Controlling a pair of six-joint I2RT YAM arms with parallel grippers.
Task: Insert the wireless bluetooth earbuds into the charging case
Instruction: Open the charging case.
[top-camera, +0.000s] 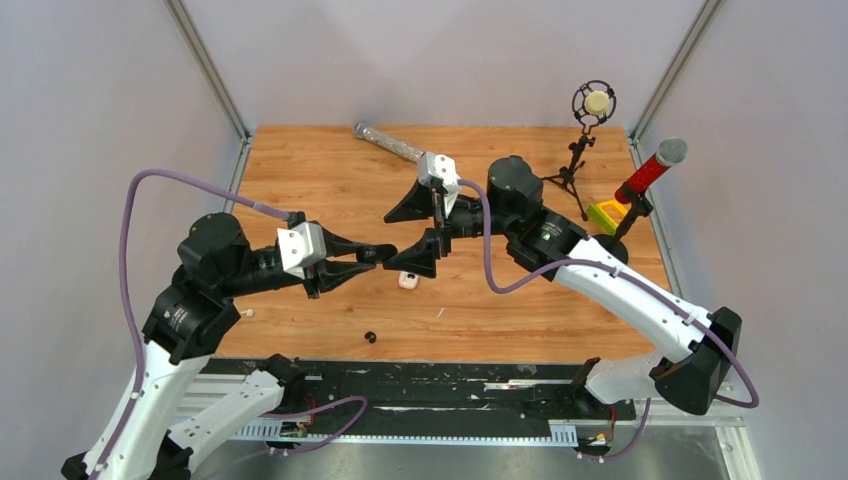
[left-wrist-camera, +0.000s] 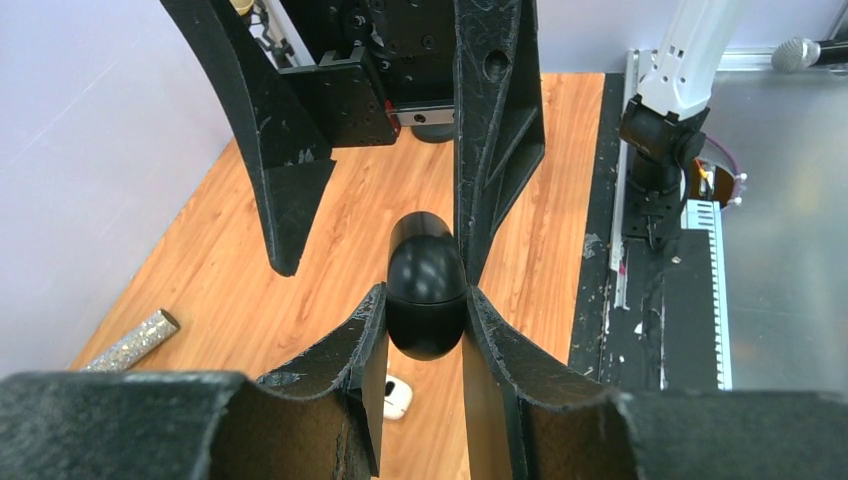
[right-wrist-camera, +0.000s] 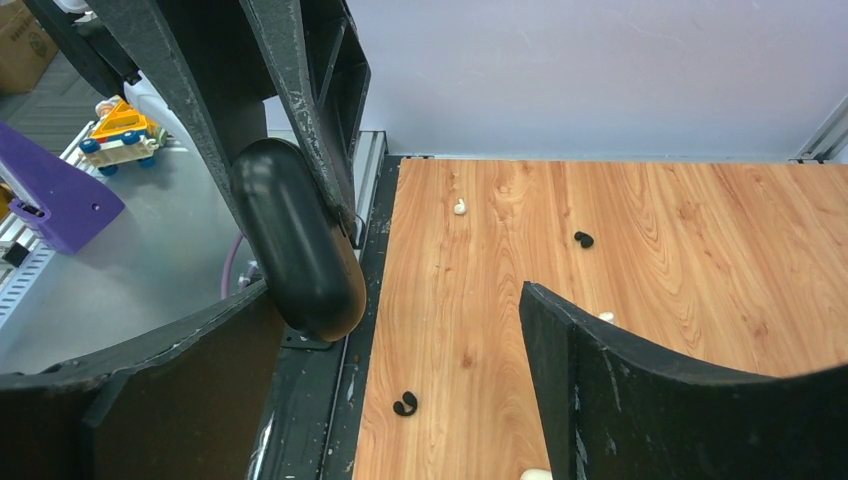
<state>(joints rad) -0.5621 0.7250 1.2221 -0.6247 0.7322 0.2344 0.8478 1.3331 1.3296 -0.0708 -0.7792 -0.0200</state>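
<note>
My left gripper (top-camera: 370, 258) is shut on the black pill-shaped charging case (left-wrist-camera: 427, 285), holding it above the table with its lid closed. My right gripper (top-camera: 395, 240) is open in front of it. The case (right-wrist-camera: 295, 250) lies against the right gripper's one finger (right-wrist-camera: 130, 390), and the other finger (right-wrist-camera: 650, 400) stands well apart. A whitish charging case lies on the table just below both grippers; it also shows in the left wrist view (left-wrist-camera: 397, 397). The black earbud (top-camera: 370, 336) lies nearer the front edge and shows in the right wrist view (right-wrist-camera: 405, 403).
A glittery tube (top-camera: 390, 143) lies at the back. A microphone stand (top-camera: 580, 150) and a red microphone (top-camera: 650, 172) stand at the back right. White flecks (top-camera: 247, 313) lie on the wood. Another small black piece (right-wrist-camera: 583, 239) lies farther left. A black rail (top-camera: 430, 375) borders the front edge.
</note>
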